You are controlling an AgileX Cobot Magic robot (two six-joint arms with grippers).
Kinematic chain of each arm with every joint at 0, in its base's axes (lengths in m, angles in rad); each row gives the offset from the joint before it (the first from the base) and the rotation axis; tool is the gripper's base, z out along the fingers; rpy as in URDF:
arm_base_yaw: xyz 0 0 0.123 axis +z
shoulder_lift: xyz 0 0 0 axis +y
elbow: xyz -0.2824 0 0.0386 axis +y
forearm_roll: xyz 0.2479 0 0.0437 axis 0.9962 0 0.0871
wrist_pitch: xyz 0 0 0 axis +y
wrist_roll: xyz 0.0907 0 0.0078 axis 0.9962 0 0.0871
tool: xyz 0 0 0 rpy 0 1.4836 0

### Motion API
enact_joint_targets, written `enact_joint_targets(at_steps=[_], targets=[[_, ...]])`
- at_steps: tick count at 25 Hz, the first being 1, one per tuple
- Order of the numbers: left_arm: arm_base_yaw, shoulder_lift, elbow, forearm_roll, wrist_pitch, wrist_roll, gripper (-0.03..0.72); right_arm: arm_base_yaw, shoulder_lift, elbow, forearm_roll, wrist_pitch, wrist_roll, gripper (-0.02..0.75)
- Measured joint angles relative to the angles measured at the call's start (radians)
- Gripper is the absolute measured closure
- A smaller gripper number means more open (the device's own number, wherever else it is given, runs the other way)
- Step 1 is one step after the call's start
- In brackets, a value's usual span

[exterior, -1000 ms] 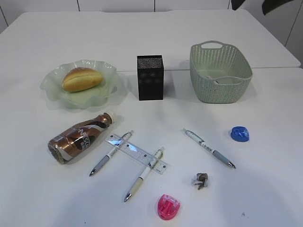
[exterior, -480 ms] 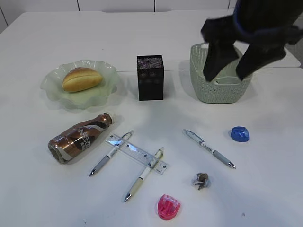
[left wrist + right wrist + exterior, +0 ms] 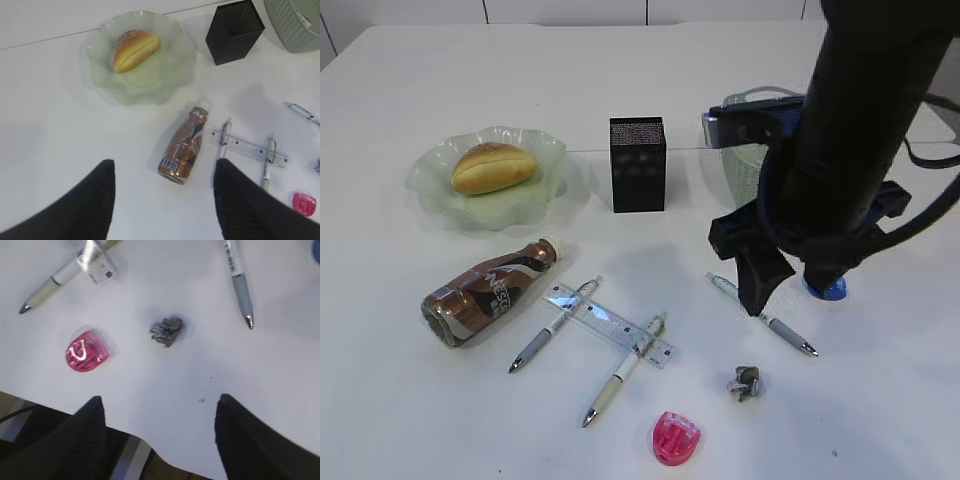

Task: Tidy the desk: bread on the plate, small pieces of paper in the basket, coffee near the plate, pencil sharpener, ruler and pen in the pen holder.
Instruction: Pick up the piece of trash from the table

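- The white tabletop carries the clutter; the one change is that the right arm has swept in from the far right corner and now hangs low over the right side.
- The basket at the far right is now half hidden behind that arm.
- The bread already lies on the plate; the coffee bottle lies just beside it.
- The pen holder stands mid-table, nothing added.
- The right gripper is spread wide and empty above the paper scrap; likely the next pickup.
- The left gripper is also spread and empty.
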Motion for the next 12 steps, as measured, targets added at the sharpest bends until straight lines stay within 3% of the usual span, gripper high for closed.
enact_joint_targets(at_steps=[12], targets=[[0.000, -0.011, 0.000, 0.000, 0.000, 0.000, 0.252, 0.000, 0.199, 0.002, -0.004, -0.020, 0.000, 0.205]])
